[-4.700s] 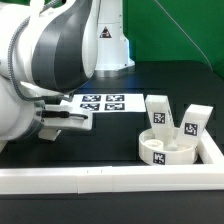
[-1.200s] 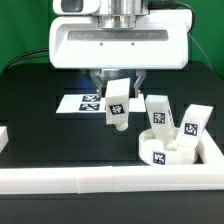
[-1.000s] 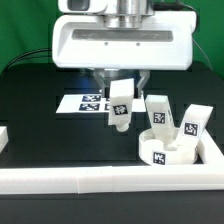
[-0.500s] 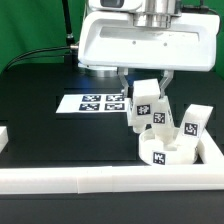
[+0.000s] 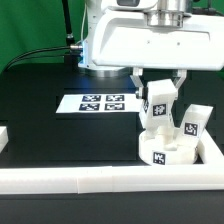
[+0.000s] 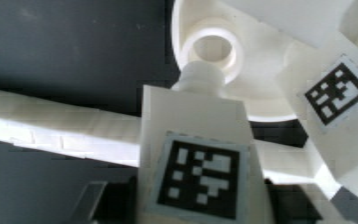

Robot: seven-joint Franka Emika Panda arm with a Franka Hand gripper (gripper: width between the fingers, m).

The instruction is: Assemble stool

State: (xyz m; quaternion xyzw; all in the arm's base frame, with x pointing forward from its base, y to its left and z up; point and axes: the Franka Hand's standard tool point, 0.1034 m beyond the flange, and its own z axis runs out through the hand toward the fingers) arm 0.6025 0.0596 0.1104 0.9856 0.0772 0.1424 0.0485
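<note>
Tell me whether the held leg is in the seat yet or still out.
Out. The gripper holds the leg upright above the seat; in the wrist view its tip sits just short of the round recess.

1 seat [image 5: 168, 152], 3 legs [image 5: 158, 104], 1 marker board [image 5: 100, 103]

The exterior view is looking from in front of the table, slightly above, facing the arm and taking in the black table [image 5: 40, 110] with the flat white marker board [image 5: 100, 103]. The wrist view is looking steeply down from close range. Both are showing the thick round white seat disc [image 5: 172, 150] [image 6: 229, 40] and the tagged white blocky leg [image 5: 156, 105] [image 6: 201, 150].
</note>
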